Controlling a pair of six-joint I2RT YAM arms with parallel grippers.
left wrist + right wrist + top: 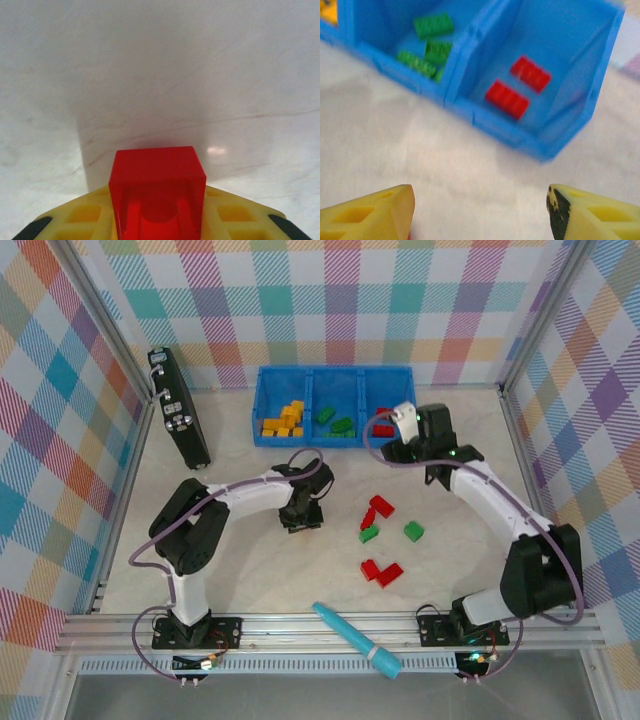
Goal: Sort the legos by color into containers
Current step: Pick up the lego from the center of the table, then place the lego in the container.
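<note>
We see bare table (pixel 250 580) near left. The far blue bin (pixel 262 400) holds yellow-orange bricks (pixel 285 420) left, green bricks (pixel 340 423) middle, red bricks (pixel 507 99) right. Our right gripper (pixel 481 202) hangs spread by its right end; our left gripper (pixel 302 522) pinches a red brick (pixel 157 185) mid-table, beside loose bricks (pixel 380 537).

Red, green legos (pixel 381 506) loose before three-compartment blue bin (pixel 310 441)

Top view: bright, even, sharp; faint soft shadows on tabletop (pixel 250 570). Left wrist: small glare spot, grey shadow beyond red lego brick (pixel 157 195). Right wrist: blue bin (pixel 492 125) motion-blurred.
</note>
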